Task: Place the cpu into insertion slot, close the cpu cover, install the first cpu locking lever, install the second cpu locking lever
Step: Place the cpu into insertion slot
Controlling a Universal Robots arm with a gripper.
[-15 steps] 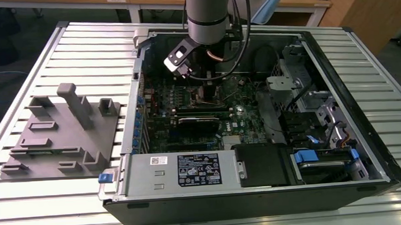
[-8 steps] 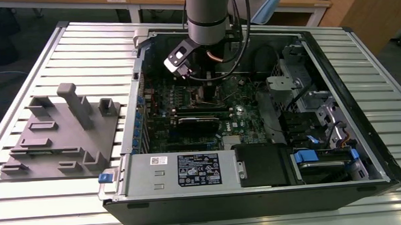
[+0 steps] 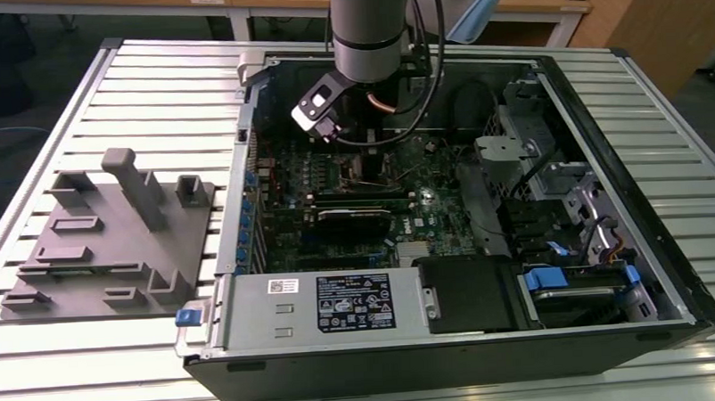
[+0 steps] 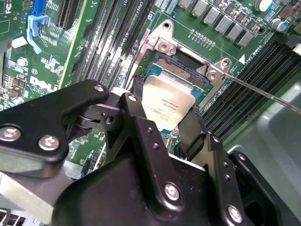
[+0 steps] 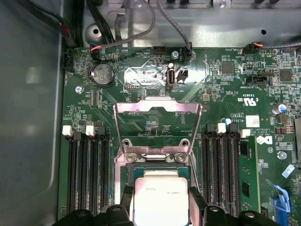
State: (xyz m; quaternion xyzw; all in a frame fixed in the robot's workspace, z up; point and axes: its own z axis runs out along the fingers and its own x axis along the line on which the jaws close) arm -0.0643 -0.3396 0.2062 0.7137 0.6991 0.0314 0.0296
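Step one: black gripper (image 5: pixel 161 207) clamped on the silver-tan square cpu (image 5: pixel 161 195) at the pale-gold insertion slot (image 4: pixel 178 63), 12 o'clock of the long black card (image 3: pixel 352 214) in the exterior view. Reckon it needs level seating.

soft even overhead light; pale glare on the cpu cover (image 5: pixel 188 107); dim case (image 3: pixel 459 366) interior

Cpu (image 5: pixel 160 203): in the first wrist view cut off by the frame edge, both flanks covered by the fingers (image 5: pixel 126 207) of the hand (image 5: pixel 160 192) clamped on it; in the second wrist view one end sits behind the hand's black body
Insertion slot (image 4: pixel 178 65): narrow strip showing, the rest under the cpu; at frame centre of the exterior view, too small to make out
Arm (image 3: pixel 373 26): cut off at the exterior view's upper edge
Surface (image 3: pixel 151 92): cropped at lower left and lower right
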